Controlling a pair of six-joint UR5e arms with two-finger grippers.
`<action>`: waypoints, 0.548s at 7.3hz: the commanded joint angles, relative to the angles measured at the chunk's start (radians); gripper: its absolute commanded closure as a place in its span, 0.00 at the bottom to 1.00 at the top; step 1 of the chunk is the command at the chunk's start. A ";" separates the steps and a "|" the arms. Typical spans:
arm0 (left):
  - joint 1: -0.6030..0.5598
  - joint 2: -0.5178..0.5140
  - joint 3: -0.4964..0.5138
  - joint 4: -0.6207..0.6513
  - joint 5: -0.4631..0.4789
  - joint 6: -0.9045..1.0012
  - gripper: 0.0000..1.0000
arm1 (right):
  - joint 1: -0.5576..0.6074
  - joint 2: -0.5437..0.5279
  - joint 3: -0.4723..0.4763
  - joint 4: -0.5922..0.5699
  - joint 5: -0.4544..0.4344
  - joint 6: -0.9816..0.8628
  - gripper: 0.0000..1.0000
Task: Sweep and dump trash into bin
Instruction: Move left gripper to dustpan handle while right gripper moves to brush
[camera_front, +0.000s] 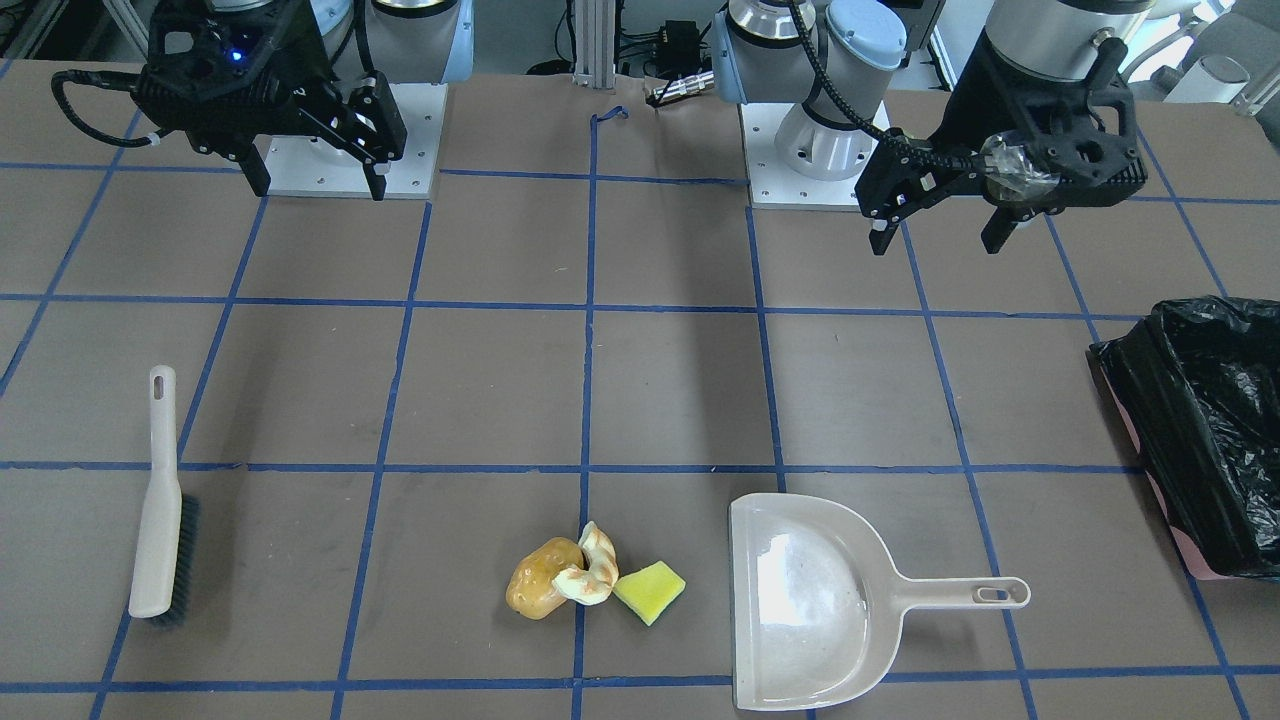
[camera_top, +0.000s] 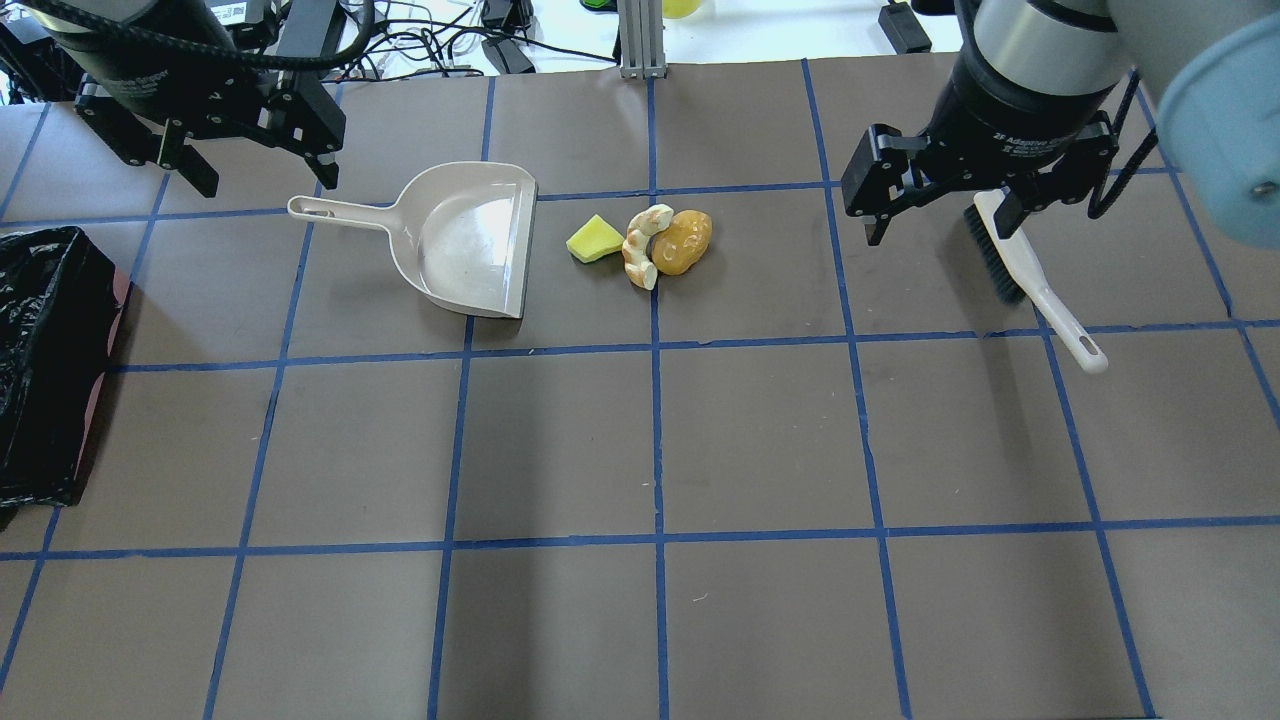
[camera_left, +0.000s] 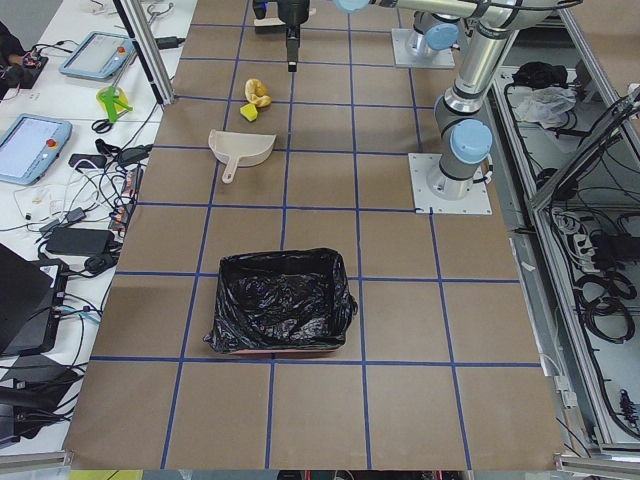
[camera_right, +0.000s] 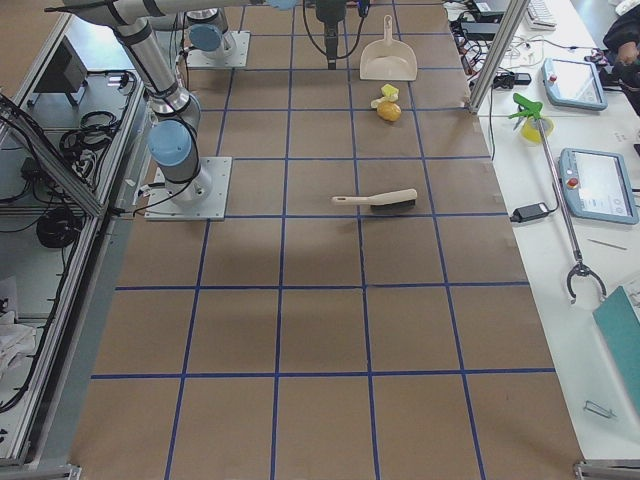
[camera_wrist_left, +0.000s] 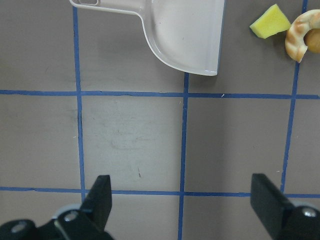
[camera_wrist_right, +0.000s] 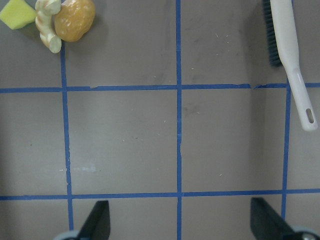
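Crinkly black plastic lines the boxy pink bin (camera_left: 226, 305); lumpy potato (camera_front: 540, 580) touches curved slice (camera_front: 595, 570); left claw (camera_front: 938, 243) and right claw (camera_front: 320, 188) gape empty; the front view crops the bin.

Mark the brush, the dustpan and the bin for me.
brush (camera_front: 158, 500): front-facing view, on its handle.
dustpan (camera_front: 805, 610): front-facing view, on its bare pan.
bin (camera_left: 285, 300): left side view, on its black liner.

Trash (camera_top: 645, 243) lies between dustpan (camera_top: 470, 240) and brush (camera_top: 1040, 285); bin (camera_top: 60, 250) stands beyond the dustpan.
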 joint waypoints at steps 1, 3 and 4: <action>0.000 0.010 -0.054 0.006 0.003 -0.009 0.00 | 0.000 0.004 -0.002 -0.010 0.000 0.000 0.00; 0.015 -0.019 -0.064 0.144 0.006 0.130 0.00 | -0.010 0.004 0.000 -0.012 -0.018 -0.012 0.00; 0.017 -0.026 -0.067 0.162 0.006 0.242 0.00 | -0.015 0.004 0.000 -0.004 -0.023 -0.039 0.00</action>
